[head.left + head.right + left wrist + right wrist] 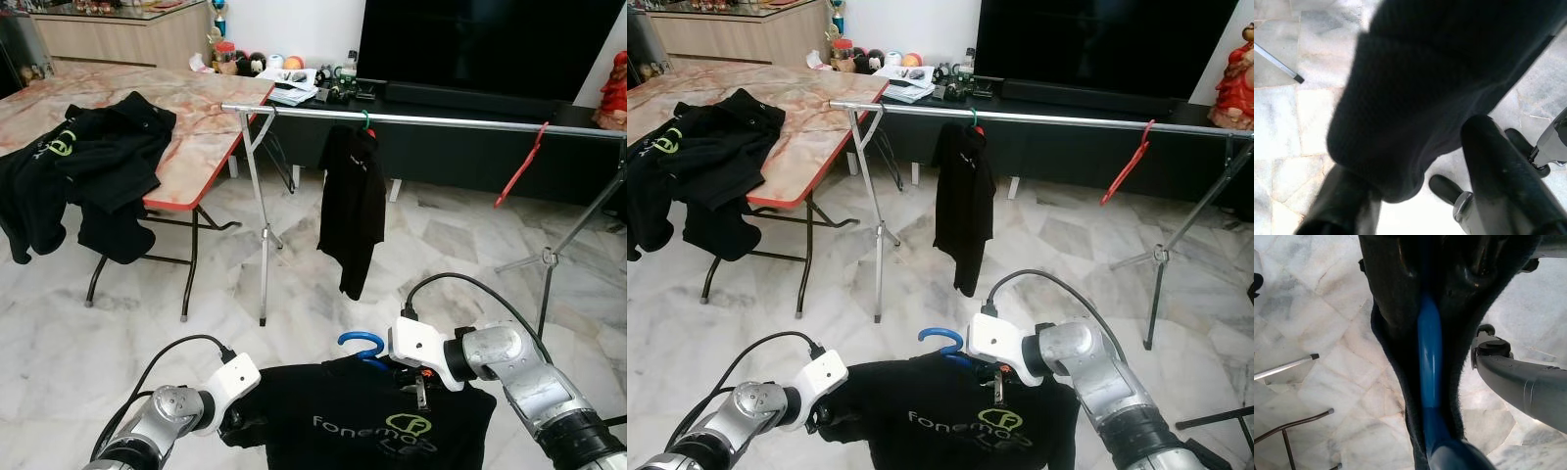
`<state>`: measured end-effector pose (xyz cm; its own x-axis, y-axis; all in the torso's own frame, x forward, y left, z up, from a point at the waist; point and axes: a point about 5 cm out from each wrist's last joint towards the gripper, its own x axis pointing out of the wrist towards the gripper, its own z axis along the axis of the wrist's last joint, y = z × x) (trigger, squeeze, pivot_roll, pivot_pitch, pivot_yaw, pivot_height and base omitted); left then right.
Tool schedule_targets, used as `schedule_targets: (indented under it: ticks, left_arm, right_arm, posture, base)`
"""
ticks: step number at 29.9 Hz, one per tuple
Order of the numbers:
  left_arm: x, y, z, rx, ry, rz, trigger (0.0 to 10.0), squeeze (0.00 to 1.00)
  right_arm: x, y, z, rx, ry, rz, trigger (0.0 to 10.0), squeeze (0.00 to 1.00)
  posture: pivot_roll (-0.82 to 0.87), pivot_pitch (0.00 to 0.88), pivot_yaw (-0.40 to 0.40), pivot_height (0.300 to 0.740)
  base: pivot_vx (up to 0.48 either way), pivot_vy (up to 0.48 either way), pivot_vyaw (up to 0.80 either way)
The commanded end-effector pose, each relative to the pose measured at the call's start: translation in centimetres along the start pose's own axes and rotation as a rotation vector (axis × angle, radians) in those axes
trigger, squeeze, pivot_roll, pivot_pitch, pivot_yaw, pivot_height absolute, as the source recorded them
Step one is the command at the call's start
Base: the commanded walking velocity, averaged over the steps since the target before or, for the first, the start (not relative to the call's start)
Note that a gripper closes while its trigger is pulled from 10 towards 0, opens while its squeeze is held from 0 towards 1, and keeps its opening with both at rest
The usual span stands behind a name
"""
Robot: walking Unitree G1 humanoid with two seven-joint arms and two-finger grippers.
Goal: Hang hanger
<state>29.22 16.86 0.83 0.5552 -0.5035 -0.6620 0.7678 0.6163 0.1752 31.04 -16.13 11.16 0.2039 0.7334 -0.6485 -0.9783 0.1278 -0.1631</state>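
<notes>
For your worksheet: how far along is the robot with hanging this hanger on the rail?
Done: one black shirt on a green hanger already hangs on the silver rail. In hand: the right gripper holds the black shirt on the blue plastic hanger low, before the rail. Left: lifting and hooking it on.

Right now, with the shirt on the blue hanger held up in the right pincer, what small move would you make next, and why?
Probably raise the blue hanger toward the rail: the right pincer holds the shirt well below it, with free rail between the hung shirt and the red hanger.
</notes>
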Motion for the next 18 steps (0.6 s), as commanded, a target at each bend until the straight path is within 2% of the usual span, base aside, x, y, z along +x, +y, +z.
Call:
schedule_targets:
  ticks: [1, 18]
  left_arm:
    - [0.06, 0.09, 0.03, -0.017, 0.001, 0.003, 0.0, 0.00]
    - [-0.24, 0.67, -0.01, -0.012, 0.001, 0.025, 0.0, 0.00]
  right_arm:
    - [-0.73, -0.98, 1.42, -0.035, -0.040, -0.040, 10.0, 0.00]
    - [-0.51, -0.89, 1.80, -0.037, -0.053, -0.059, 10.0, 0.00]
  posture:
    - [0.02, 0.025, -0.051, 0.740]
    - [0.02, 0.026, -0.039, 0.740]
  base:
    - [0.000, 0.000, 0.00]
    - [0.000, 0.000, 0.00]
